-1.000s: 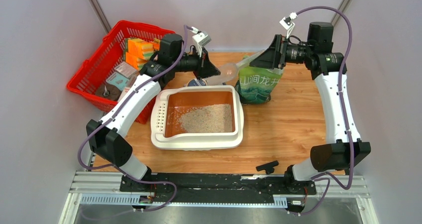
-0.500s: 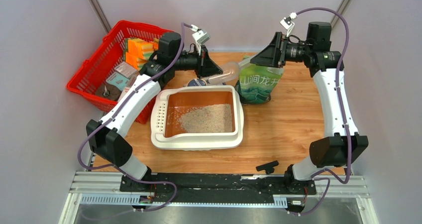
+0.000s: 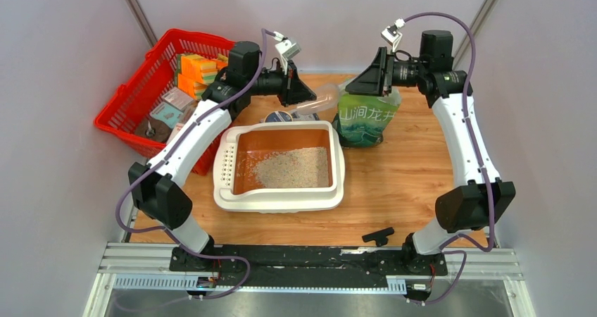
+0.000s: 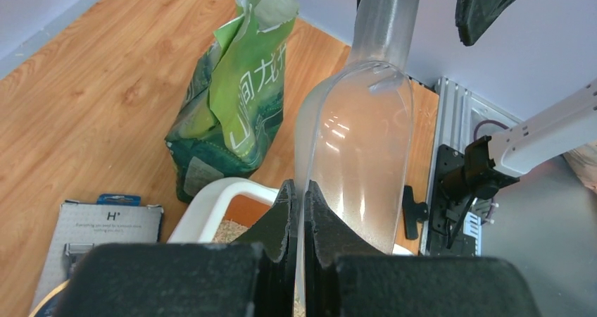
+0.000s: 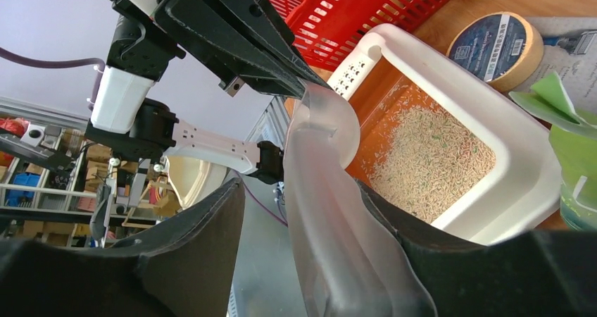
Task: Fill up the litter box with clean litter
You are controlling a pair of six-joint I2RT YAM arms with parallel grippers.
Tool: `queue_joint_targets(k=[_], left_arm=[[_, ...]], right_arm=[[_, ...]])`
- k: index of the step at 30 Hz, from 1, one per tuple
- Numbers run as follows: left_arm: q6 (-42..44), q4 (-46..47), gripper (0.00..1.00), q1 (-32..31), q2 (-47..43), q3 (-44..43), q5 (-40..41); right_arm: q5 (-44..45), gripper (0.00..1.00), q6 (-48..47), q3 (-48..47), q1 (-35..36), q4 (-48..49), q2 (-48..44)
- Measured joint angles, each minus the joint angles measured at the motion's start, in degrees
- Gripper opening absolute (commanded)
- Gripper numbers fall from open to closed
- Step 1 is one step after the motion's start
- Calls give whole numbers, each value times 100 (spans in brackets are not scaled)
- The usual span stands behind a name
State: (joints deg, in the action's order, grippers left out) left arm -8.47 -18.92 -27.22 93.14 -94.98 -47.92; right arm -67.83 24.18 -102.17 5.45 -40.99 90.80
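The cream-white litter box sits mid-table with a patch of beige clean litter on its orange floor. A clear plastic scoop hangs in the air behind the box, empty as far as I can see. My left gripper is shut on the scoop's thin side wall. My right gripper is open around the scoop's handle. One finger touches the handle and the other stands apart. The box and litter lie below in the right wrist view.
A dark green litter bag stands open behind the box at right. A red basket of goods is at far left. A tape roll and a grey box lie behind the litter box. A black clip lies near the front edge.
My right gripper has moved left and come around the scoop's handle. My left gripper has lifted the scoop slightly up and back. The litter box and the bag have not moved.
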Motion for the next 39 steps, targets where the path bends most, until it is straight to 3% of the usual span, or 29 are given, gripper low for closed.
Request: queue_joint_targets(k=[19, 31, 39], left_arm=[[177, -13, 0, -13, 20, -98, 129], [125, 125, 0, -46, 20, -98, 111], [66, 225, 0, -103, 81, -98, 177]], right_arm=[[175, 51, 22, 76, -87, 26, -111], [254, 42, 302, 76, -87, 428, -111], [385, 47, 393, 76, -90, 557, -111]])
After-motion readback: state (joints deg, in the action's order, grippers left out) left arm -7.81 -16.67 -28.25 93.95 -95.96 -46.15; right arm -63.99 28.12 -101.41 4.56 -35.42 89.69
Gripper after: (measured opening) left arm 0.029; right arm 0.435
